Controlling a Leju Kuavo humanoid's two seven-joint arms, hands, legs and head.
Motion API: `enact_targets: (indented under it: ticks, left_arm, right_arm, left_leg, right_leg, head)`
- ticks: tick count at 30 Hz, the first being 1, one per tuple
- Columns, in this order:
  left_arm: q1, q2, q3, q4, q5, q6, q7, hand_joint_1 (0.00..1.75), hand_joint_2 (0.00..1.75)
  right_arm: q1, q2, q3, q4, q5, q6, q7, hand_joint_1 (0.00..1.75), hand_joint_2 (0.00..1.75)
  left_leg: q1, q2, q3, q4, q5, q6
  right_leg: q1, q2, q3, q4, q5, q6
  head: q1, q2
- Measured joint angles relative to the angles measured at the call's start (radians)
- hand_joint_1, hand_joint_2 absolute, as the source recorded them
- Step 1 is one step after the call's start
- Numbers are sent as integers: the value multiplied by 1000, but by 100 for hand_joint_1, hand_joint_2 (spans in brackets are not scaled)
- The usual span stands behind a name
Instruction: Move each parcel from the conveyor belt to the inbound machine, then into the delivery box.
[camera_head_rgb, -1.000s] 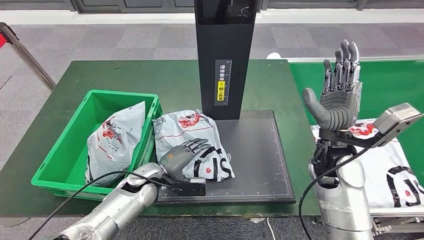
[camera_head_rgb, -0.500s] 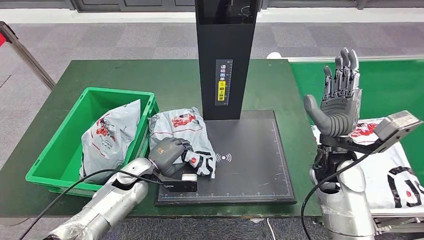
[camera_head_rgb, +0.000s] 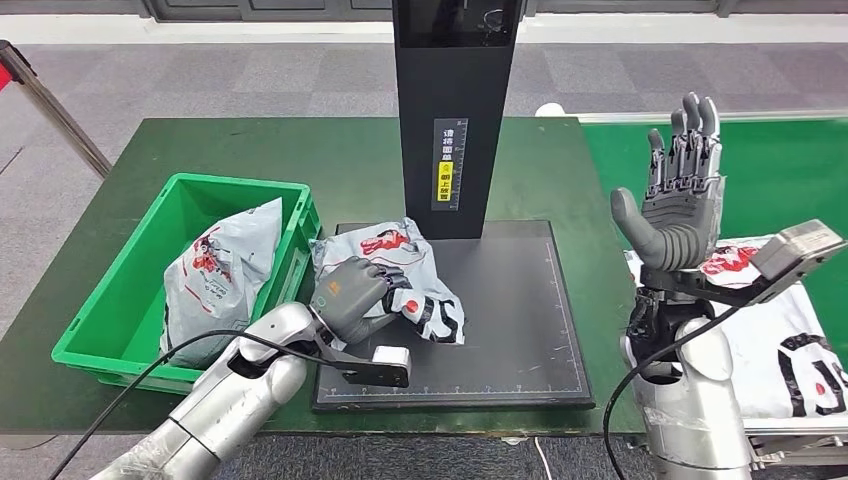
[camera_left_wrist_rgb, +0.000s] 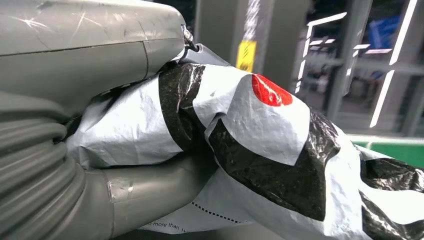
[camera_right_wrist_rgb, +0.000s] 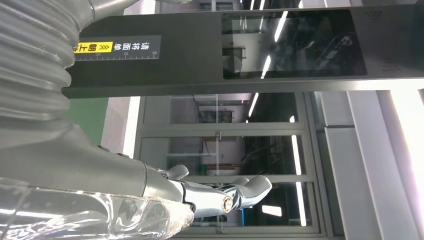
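A green table (camera_head_rgb: 250, 160) stands on grey carpet (camera_head_rgb: 200, 75), carrying a black scanner pad (camera_head_rgb: 510, 320) with a black upright column (camera_head_rgb: 455, 110), which is the inbound machine. Left of the pad sits a green bin (camera_head_rgb: 150, 250) holding one grey parcel (camera_head_rgb: 225, 265). The robot's left hand (camera_head_rgb: 350, 298) clutches a second, crumpled grey parcel (camera_head_rgb: 420, 290) at the pad's left edge, just beside the bin, with fingers and thumb wrapped around the plastic. The right hand (camera_head_rgb: 680, 195) is raised with the palm up and the fingers straight and apart, holding nothing, above a third parcel (camera_head_rgb: 790, 340) lying on the green conveyor belt (camera_head_rgb: 780, 170).
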Motion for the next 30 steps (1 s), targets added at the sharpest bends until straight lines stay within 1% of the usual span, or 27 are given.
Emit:
enact_targets:
  ticks: [4,8,14,18,21,23,27,30]
  left_arm:
    - [-14,-9,-10,-100,14,-50,18,157,175]
    - [-54,-24,-28,-177,23,-84,35,161,175]
    - [-153,-47,-52,-274,42,-132,74,174,175]
    - [-222,-50,-58,-318,42,-140,133,175,175]
    - [-272,-44,-49,-325,33,-136,169,175,175]
    - [-298,-32,-33,-320,27,-120,179,175,175]
    - [-332,-2,10,-296,25,-97,168,175,175]
    - [-342,8,24,-283,23,-89,174,175,175]
  right_arm:
    - [2,0,0,0,-4,1,-3,0,175]
    - [5,1,0,0,-5,2,-14,0,175]
    - [9,6,0,-13,-5,2,-23,0,175]
    - [16,7,0,-33,-4,1,-20,0,175]
    - [19,7,-9,-40,-6,-3,-16,0,175]
    - [23,7,-22,-44,-12,-4,-16,0,175]
    - [41,6,-46,-53,-23,-4,-16,0,175]
    - [47,6,-55,-56,-24,-4,-16,0,175]
  left_leg:
    - [0,0,-1,0,0,0]
    - [0,0,-1,0,0,0]
    - [0,0,-1,0,0,0]
    - [0,0,-1,0,0,0]
    - [0,0,-1,0,0,0]
    - [0,0,-1,0,0,0]
    - [0,1,-1,0,1,0]
    - [0,1,-1,0,1,1]
  right_leg:
    - [0,0,-1,0,0,0]
    - [0,0,-1,0,0,0]
    - [0,0,-1,0,1,1]
    - [0,0,-1,0,1,1]
    - [0,0,-1,0,1,1]
    - [0,0,-1,0,1,1]
    - [0,0,-1,0,1,1]
    - [0,0,-1,0,1,1]
  head:
    - [0,0]
    - [0,0]
    - [0,0]
    - [0,0]
    - [0,0]
    - [0,0]
    - [0,0]
    - [0,0]
